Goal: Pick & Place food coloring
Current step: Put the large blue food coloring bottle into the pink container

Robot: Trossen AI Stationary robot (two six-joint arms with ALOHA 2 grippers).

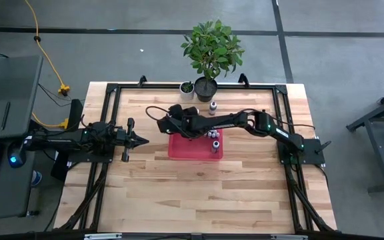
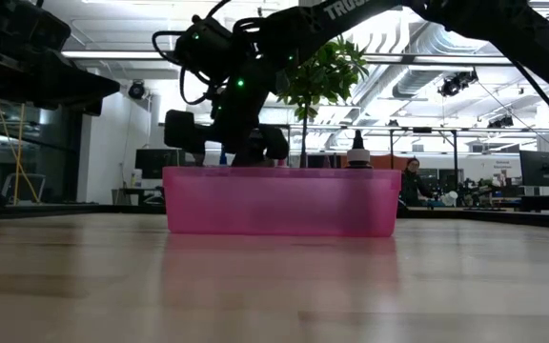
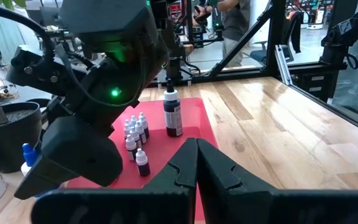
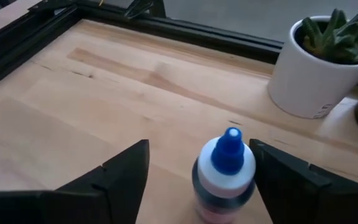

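Observation:
A small food coloring bottle (image 4: 225, 171) with a blue tip, white cap and dark body stands upright on the wood, left of the white plant pot (image 4: 319, 62). My right gripper (image 4: 204, 174) is open, one finger on each side of the bottle with a gap only to the left one; in the high view the gripper (image 1: 177, 113) hides it. Several more small bottles (image 3: 135, 138) and a taller one (image 3: 173, 113) stand in the red tray (image 1: 185, 148). My left gripper (image 3: 196, 163) rests shut at the table's left (image 1: 137, 140).
A black pot with a leafy plant (image 1: 209, 53) and the white pot (image 1: 187, 87) stand at the far edge, with one more bottle (image 1: 213, 107) beside them. A black frame (image 1: 112, 90) runs round the table. Bare wood (image 1: 199, 200) lies near the front edge.

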